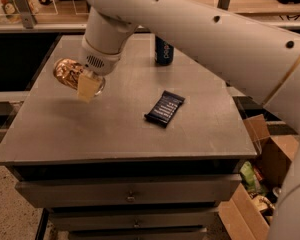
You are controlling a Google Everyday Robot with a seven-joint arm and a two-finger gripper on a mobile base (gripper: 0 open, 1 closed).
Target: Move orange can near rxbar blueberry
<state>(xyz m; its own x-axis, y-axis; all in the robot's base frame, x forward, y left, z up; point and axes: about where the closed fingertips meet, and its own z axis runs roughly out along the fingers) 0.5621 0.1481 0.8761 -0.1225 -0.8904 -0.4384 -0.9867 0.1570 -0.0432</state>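
Observation:
My gripper (85, 84) is shut on the orange can (70, 72), a golden-orange can with brownish patterning. It holds the can tilted on its side, lifted above the left part of the grey tabletop (115, 124). One pale finger (89, 88) shows in front of the can. The rxbar blueberry (164, 108), a flat dark navy wrapper with pale text, lies on the tabletop to the right of the can, well apart from it.
A dark blue can (163, 51) with white lettering stands upright at the back of the table, partly behind my arm (200, 29). Drawers (130, 194) sit under the tabletop. Open cardboard boxes (260, 184) with clutter stand on the floor at the right.

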